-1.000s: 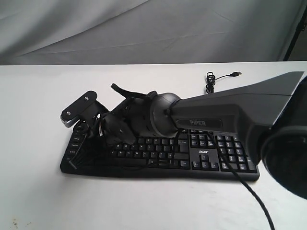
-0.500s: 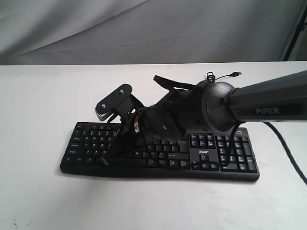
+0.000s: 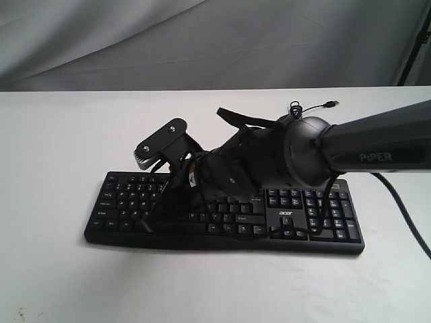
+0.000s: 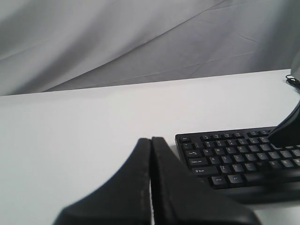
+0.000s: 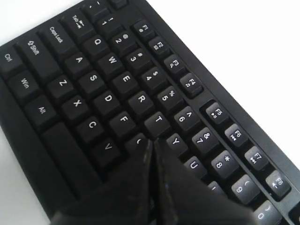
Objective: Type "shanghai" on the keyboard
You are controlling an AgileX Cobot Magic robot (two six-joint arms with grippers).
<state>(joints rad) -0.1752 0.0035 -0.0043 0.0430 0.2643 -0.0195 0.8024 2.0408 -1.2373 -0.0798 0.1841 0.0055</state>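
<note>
The black keyboard [image 3: 316, 215] with white legends and an "acer" logo lies across the white table. My right arm reaches over it from the right. My right gripper [image 3: 154, 221] is shut, tips a little above the letter keys left of the middle. In the right wrist view the shut tips [image 5: 152, 141] hover at the G key on the keyboard [image 5: 108, 98], just below T and Y, and hide the key beside G. My left gripper [image 4: 151, 139] is shut and empty over bare table, off the left end of the keyboard [image 4: 234, 154]. It does not show in the exterior view.
The keyboard's thin black USB cable [image 3: 295, 113] lies coiled behind it, plug [image 3: 331, 103] pointing right. A grey cloth backdrop [image 3: 202, 40] hangs behind the table. The right arm's own cable [image 3: 404, 215] trails off the front right.
The right gripper has swung from the keyboard's far left end rightward to the letter keys. Over the last half second it has hardly moved.
</note>
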